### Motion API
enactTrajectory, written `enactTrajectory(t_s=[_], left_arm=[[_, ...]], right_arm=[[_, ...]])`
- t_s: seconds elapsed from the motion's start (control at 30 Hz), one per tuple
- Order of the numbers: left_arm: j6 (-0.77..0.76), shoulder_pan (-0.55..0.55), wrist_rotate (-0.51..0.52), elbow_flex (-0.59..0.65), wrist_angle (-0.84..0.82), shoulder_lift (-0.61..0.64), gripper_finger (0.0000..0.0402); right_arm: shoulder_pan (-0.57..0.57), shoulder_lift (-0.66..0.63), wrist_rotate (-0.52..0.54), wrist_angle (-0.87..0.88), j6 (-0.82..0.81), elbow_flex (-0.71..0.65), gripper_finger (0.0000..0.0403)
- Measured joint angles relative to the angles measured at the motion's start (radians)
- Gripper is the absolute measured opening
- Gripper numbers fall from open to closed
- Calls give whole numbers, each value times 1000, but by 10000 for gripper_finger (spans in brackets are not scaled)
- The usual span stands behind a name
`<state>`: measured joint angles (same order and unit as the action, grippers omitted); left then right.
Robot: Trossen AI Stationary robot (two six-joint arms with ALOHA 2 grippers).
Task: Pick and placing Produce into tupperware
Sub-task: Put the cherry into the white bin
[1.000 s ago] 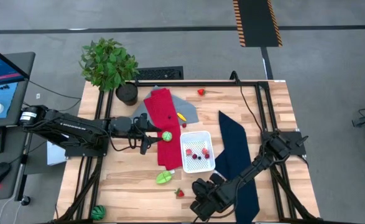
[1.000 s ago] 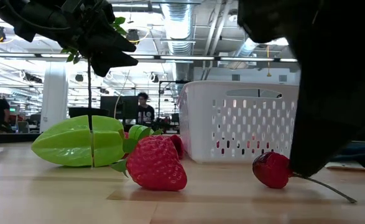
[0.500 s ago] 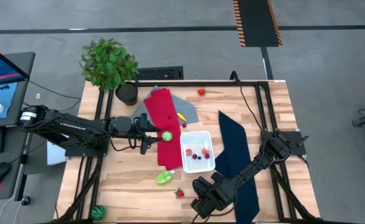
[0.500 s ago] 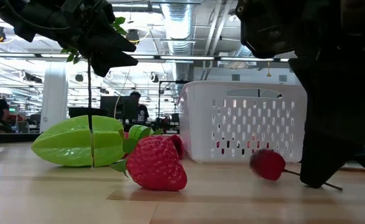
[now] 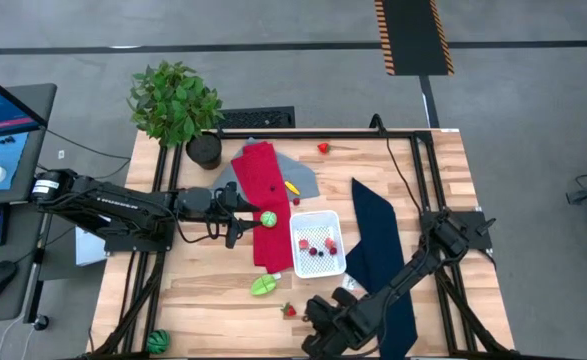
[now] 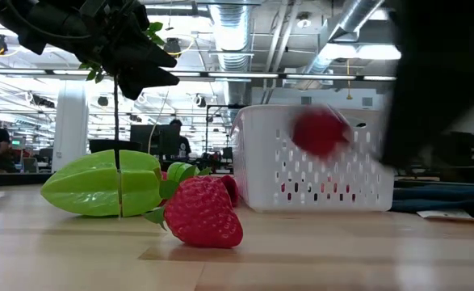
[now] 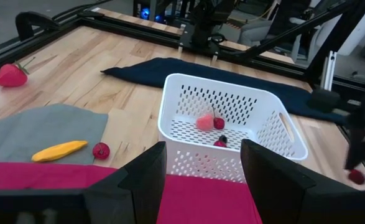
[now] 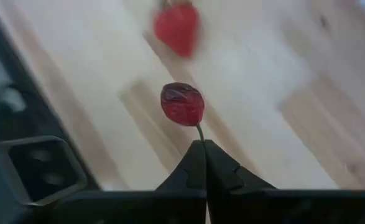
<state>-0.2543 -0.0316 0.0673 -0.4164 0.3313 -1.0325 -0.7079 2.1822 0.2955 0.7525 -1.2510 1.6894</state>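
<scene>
Right wrist view shows the catch plainly: the right gripper (image 8: 204, 146) has its two fingers pinched tight on the thin stem of a small red cherry (image 8: 182, 103), which juts out past the fingertips over bare wood. A second ago that cherry lay on the table near the front edge with the fingers parted around its stem; now the low view has it blurred and well up in the air (image 6: 319, 132), level with the upper wall of the white tub (image 6: 317, 158). So the pick looks done and the carry is under way.

From above, the right gripper (image 5: 325, 318) sits near the table's front edge, in front of the tub (image 5: 318, 244), close beside a strawberry (image 5: 289, 310) that lies loose on the wood. The tub already holds a few small red and pink pieces. I judge the arm needs only to swing the cherry back over the tub's rim and let go; with so thin a stem in the pinch, the fruit could swing or slip on the way.

Other produce waits: a green star fruit (image 5: 264, 286) in front of the red cloth (image 5: 265, 205), and a strawberry (image 5: 323, 148) far back on the table. The left gripper (image 5: 235, 212) hangs over the red cloth beside the tub, fingers partly spread, a small green fruit (image 5: 269, 217) just beside them.
</scene>
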Motion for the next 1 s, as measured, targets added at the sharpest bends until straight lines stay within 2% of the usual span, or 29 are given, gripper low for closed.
enactTrajectory(t_s=[0.13,0.4,0.5,0.87,1.0], left_arm=[[0,0,0,0,0,0,196],[0,0,0,0,0,0,196],[0,0,0,0,0,0,196],[0,0,0,0,-6,0,196],[0,0,0,0,-6,0,196]], right_arm=[[-4,0,72,107,29,96,10],[13,-3,267,626,-23,292,11],[50,-5,290,741,-30,325,12],[205,-4,274,813,111,285,19],[238,-4,207,808,146,258,23]])
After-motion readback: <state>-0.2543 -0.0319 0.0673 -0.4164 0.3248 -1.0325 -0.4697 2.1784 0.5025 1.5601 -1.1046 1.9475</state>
